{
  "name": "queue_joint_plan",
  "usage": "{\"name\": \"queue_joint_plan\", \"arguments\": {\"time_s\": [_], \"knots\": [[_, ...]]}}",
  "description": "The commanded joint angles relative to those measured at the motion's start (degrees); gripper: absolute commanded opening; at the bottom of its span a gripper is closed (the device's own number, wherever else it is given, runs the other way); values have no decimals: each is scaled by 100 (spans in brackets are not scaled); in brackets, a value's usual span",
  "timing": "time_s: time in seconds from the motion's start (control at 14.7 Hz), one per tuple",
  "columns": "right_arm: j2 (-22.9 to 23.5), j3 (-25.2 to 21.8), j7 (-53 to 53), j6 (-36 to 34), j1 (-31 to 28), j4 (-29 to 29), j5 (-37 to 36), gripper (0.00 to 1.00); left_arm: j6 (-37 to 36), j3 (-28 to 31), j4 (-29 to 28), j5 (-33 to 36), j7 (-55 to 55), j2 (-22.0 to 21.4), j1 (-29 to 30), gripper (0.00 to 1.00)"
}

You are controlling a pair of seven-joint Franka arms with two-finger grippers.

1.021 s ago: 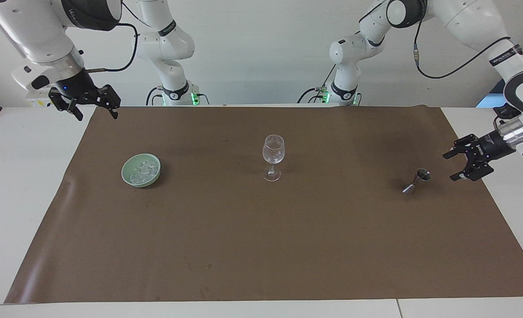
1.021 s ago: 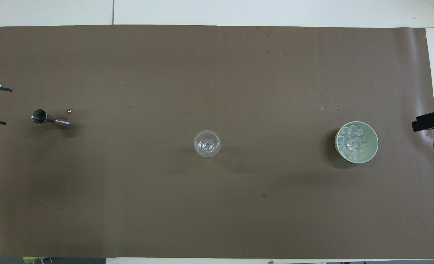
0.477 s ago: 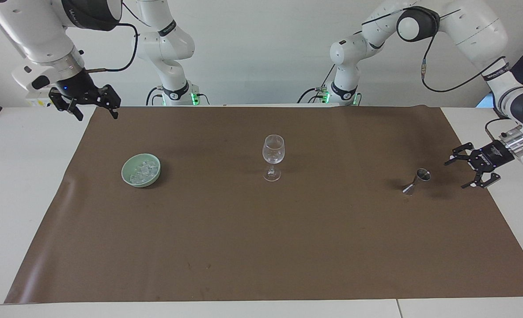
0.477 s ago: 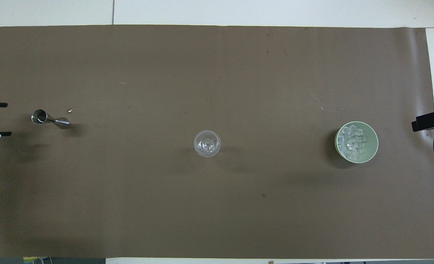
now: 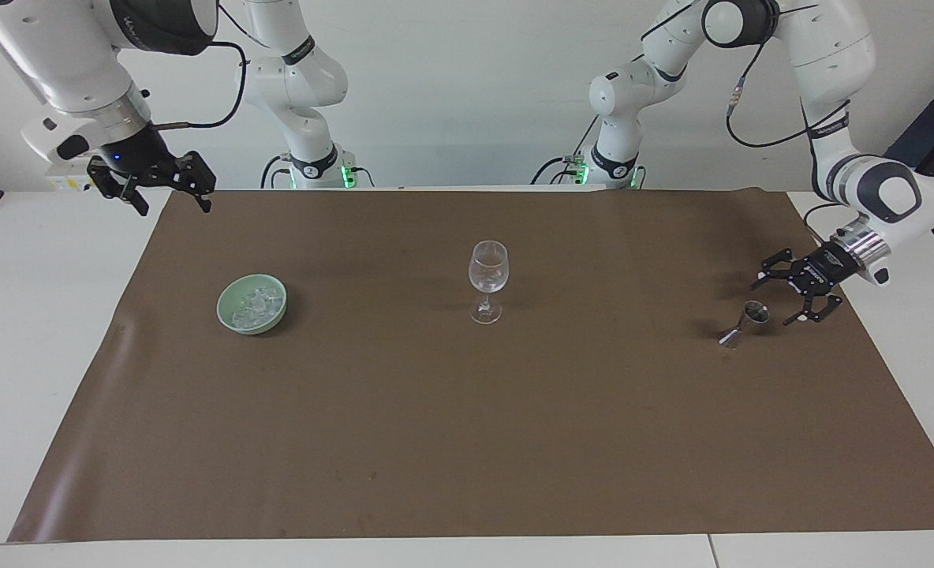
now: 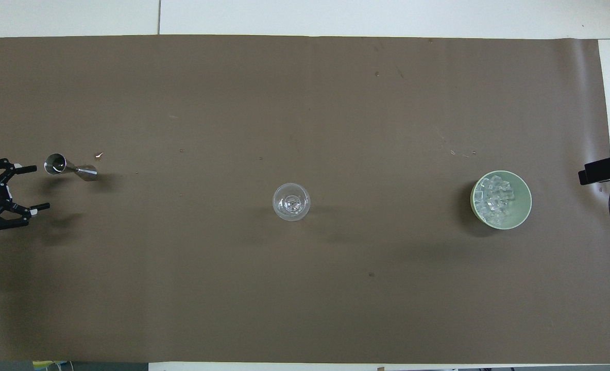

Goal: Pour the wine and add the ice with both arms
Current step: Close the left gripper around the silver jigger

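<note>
A small steel jigger (image 5: 752,319) (image 6: 63,166) stands on the brown mat (image 5: 467,442) toward the left arm's end of the table. My left gripper (image 5: 772,304) (image 6: 41,187) hangs open low beside it, not touching, with nothing between its fingers. A clear stemmed glass (image 5: 487,276) (image 6: 291,201) stands upright at the mat's middle. The ice (image 5: 254,309) (image 6: 493,198) lies heaped in a pale green bowl (image 5: 226,314) (image 6: 522,214) toward the right arm's end. My right gripper (image 5: 173,207) waits open and raised over the mat's edge beside the bowl. No wine shows.
The brown mat (image 6: 305,309) covers most of the white table (image 5: 33,331). A black part of the right arm with a cable (image 6: 605,170) shows over the mat's edge beside the bowl. A few small specks lie on the mat near the jigger.
My left gripper has swung in from the table's end, turned and come down beside the jigger. The right arm, the glass, the bowl and the jigger have not moved.
</note>
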Motion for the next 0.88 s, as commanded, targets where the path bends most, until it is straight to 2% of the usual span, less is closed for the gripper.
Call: {"name": "queue_joint_plan", "arguments": {"time_s": [0.0,0.2,0.54,0.82], "knots": [[-107,22,-73,43,-17,-129,-20,100,444,-41,-750,-625,167,-429,-151,100],[-107,22,-73,34,-17,-129,-20,100,627,-67,-988,-1038,185,-509,-169,100],[-107,22,-73,34,-17,-129,-11,100,1155,-76,-1129,-2119,185,-492,-538,100],[-107,22,-73,34,-17,-129,-11,100,1358,-76,-1270,-2279,387,-509,-714,100]]}}
